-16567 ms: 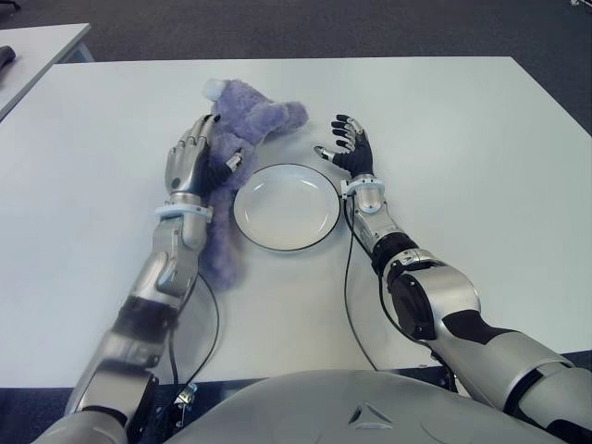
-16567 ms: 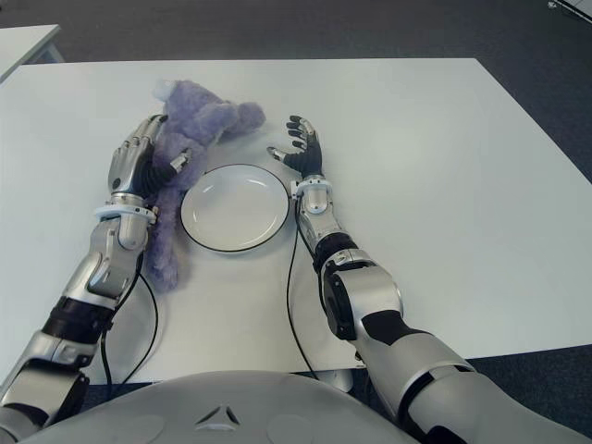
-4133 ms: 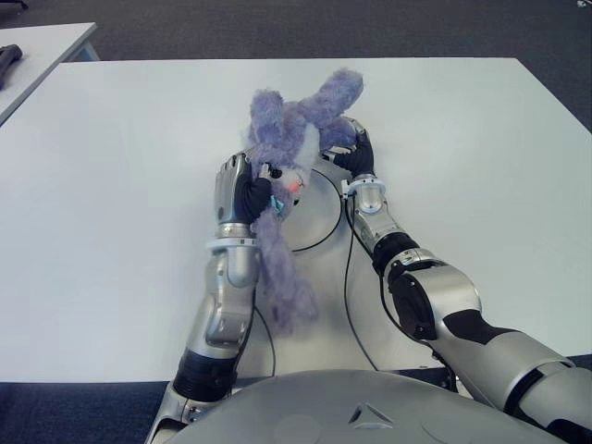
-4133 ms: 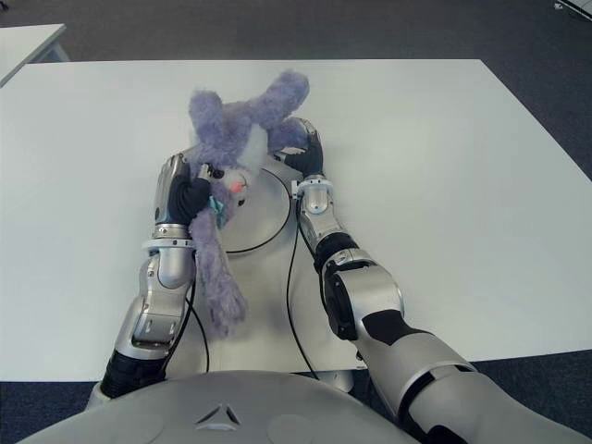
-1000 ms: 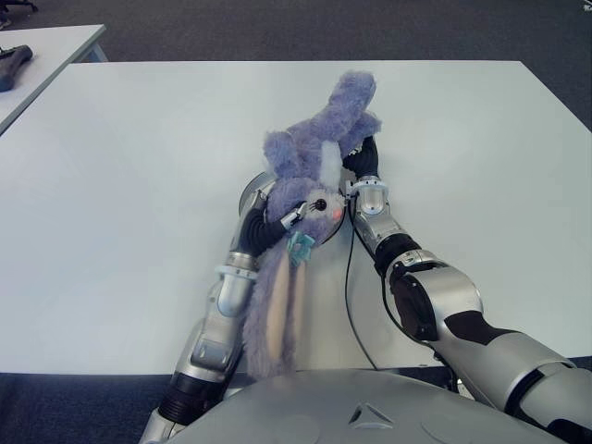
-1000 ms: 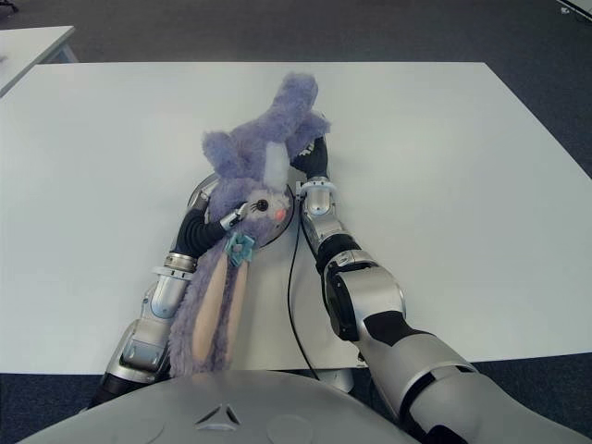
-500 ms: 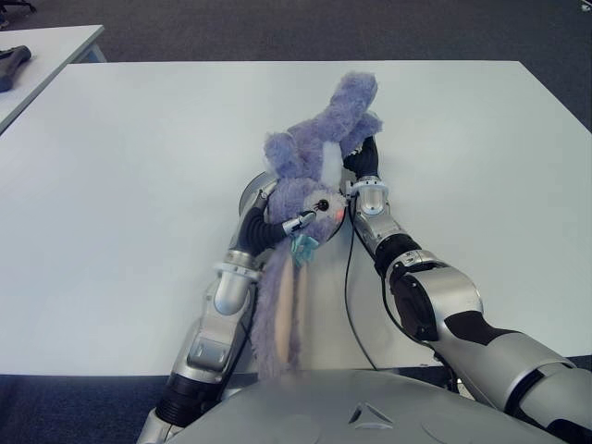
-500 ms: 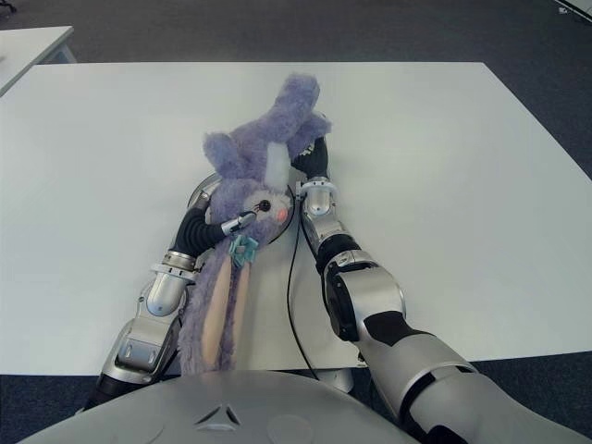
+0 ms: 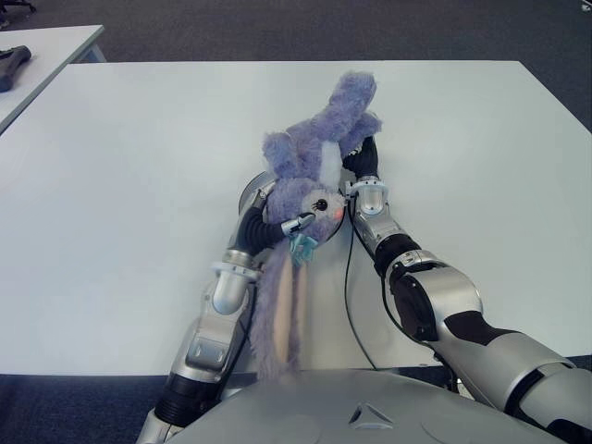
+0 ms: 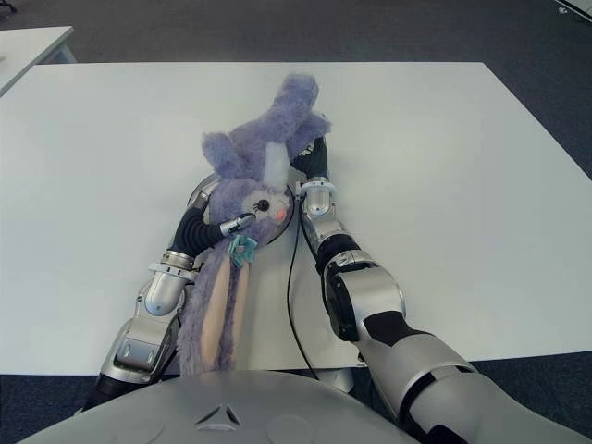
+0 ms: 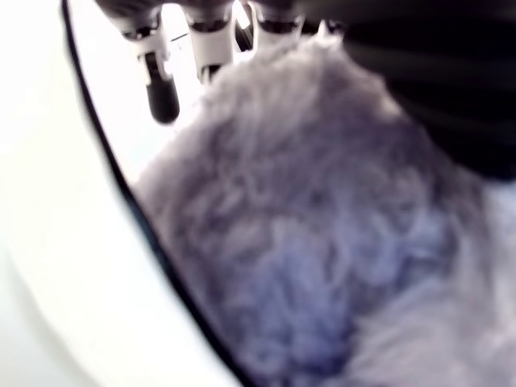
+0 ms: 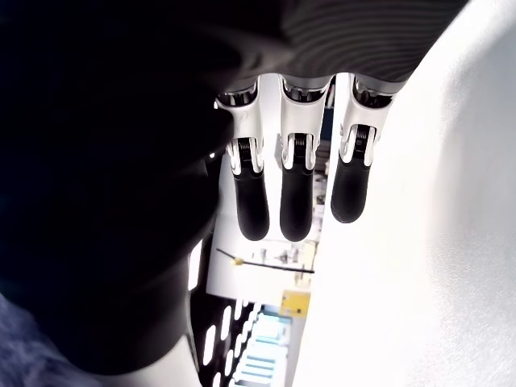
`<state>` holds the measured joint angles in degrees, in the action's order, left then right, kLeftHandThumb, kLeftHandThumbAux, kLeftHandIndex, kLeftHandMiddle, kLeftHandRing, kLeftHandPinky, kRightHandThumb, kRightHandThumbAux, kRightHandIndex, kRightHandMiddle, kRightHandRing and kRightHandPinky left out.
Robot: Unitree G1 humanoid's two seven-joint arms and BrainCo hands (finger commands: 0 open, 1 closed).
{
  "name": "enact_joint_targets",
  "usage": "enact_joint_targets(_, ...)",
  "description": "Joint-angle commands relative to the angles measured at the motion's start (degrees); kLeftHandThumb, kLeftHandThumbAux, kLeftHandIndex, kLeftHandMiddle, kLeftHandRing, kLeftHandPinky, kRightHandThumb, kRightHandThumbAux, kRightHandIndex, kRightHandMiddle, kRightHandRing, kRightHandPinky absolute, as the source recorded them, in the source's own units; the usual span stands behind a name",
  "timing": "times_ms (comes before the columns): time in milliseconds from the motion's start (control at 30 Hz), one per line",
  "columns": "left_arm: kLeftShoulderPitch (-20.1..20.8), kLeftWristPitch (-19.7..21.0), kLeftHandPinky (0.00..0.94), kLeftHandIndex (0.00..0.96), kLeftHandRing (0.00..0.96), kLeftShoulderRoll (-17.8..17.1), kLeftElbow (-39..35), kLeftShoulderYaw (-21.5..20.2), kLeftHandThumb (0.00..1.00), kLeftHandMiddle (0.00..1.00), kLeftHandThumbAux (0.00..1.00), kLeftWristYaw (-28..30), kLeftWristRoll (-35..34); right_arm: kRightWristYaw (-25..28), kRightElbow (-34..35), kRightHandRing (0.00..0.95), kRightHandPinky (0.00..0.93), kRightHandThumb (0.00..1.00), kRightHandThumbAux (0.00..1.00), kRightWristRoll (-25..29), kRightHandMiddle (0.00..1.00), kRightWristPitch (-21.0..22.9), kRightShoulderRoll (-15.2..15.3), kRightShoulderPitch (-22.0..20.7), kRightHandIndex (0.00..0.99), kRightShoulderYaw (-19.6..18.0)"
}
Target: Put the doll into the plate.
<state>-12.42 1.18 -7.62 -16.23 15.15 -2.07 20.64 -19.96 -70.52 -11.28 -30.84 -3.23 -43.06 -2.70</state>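
A purple plush rabbit doll (image 9: pixel 310 176) lies across the white, dark-rimmed plate (image 9: pixel 248 191) and hides most of it. Its legs point away from me, and its long ears (image 9: pixel 282 314) trail toward me along my left forearm. My left hand (image 9: pixel 277 225) holds the doll's head, with one finger laid over the cheek. In the left wrist view fur (image 11: pixel 306 226) fills the palm beside the plate's rim (image 11: pixel 105 145). My right hand (image 9: pixel 365 162) sits at the plate's right side under a plush leg. Its fingers (image 12: pixel 294 201) hang straight with nothing between them.
The white table (image 9: pixel 139 139) spreads wide on both sides of the plate. A black cable (image 9: pixel 350 296) runs from my right wrist back to the near edge. A second table (image 9: pixel 46 46) with a dark object (image 9: pixel 14 60) stands at the far left.
Since the first pictures my left forearm has shifted well to the right and back, and the ears slid with it. The doll's body has moved from the left of the plate onto it, and my right hand has stayed put.
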Motion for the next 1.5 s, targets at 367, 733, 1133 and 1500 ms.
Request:
enact_joint_targets(367,-3.45,12.1,0.042,0.0,0.047,-3.8,1.04,-3.79,0.0,0.031,0.523,8.29,-3.1,2.29,-7.02,0.273,0.273,0.037,0.93,-0.6,0.28,2.68,-2.29,13.13,0.213,0.63)
enact_joint_targets(733,-1.06,11.07,0.0,0.0,0.01,-7.2,3.68,-12.01,0.0,0.006,0.458,8.23,-6.19,2.59,-7.01,0.271,0.268,0.061,0.944,-0.65,0.278,2.52,-2.16,13.14,0.217,0.59)
enact_joint_targets(1133,-1.62,8.68,0.0,0.0,0.011,-7.75,-0.13,-19.0,0.0,0.012,0.454,7.93,-11.88,3.15,-7.01,0.266,0.272,0.068,0.944,-0.48,0.275,2.58,-2.13,13.15,0.212,0.36)
enact_joint_targets(1500,-1.27,8.68,0.0,0.0,0.006,-7.86,-0.27,-21.26,0.0,0.009,0.435,6.8,-11.49,3.49,-6.99,0.264,0.262,0.088,0.954,-0.19,0.275,2.44,-2.21,13.16,0.218,0.01)
